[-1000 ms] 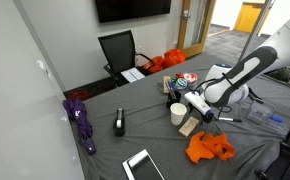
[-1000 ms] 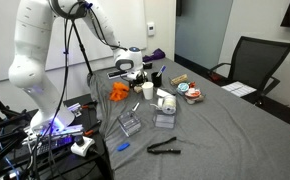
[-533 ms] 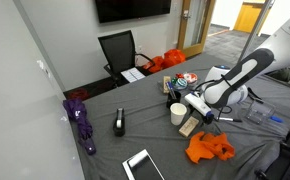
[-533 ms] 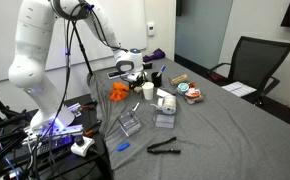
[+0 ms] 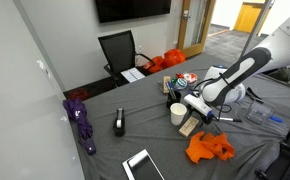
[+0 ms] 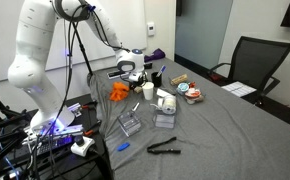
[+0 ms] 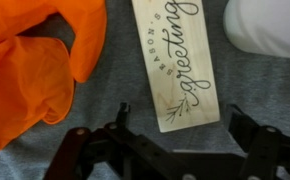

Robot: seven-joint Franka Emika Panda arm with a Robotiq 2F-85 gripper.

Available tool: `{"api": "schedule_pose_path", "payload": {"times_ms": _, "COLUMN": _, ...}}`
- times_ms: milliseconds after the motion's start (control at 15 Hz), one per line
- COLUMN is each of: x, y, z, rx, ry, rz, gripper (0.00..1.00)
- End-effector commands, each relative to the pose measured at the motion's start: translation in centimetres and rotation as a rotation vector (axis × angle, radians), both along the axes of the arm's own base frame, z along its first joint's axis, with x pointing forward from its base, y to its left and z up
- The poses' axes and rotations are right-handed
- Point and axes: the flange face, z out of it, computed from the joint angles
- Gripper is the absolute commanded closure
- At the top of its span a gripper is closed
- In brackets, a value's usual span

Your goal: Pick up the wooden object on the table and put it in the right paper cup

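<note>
Currently the approach step: the end effector [image 7: 178,125] hangs spread wide, with the wooden sign [image 7: 180,60] flat on the table [image 7: 105,100] just ahead. Next it likely needs to descend and close.

No visible change since earlier.

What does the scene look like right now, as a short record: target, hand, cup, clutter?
target: wooden sign, flat on the table, not gripped
hand: hand open, over the sign's end
cup: white paper cup beside the sign
clutter: orange cloth on the sign's other side
</note>
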Motion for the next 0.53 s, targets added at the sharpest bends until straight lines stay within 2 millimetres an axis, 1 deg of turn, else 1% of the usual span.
{"api": "schedule_pose_path", "payload": {"times_ms": 0, "x": 0.63, "y": -0.41, "z": -0.62, "rx": 0.038, "ry": 0.008, "rz": 0.031, "gripper": 0.33}}
{"api": "schedule_pose_path", "payload": {"times_ms": 67, "x": 0.65, "y": -0.52, "z": -0.69, "rx": 0.038, "ry": 0.012, "rz": 0.033, "gripper": 0.42}}
{"api": "schedule_pose_path", "payload": {"times_ms": 200, "x": 0.72, "y": -0.60, "z": -0.74, "rx": 0.036, "ry": 0.016, "rz": 0.033, "gripper": 0.55}}
{"api": "schedule_pose_path", "payload": {"times_ms": 267, "x": 0.75, "y": -0.62, "z": -0.76, "rx": 0.035, "ry": 0.018, "rz": 0.032, "gripper": 0.63}}
{"api": "schedule_pose_path", "payload": {"times_ms": 333, "x": 0.79, "y": -0.67, "z": -0.76, "rx": 0.034, "ry": 0.016, "rz": 0.032, "gripper": 0.68}}
{"api": "schedule_pose_path", "payload": {"times_ms": 467, "x": 0.68, "y": -0.76, "z": -0.80, "rx": 0.031, "ry": 0.014, "rz": 0.034, "gripper": 0.68}}
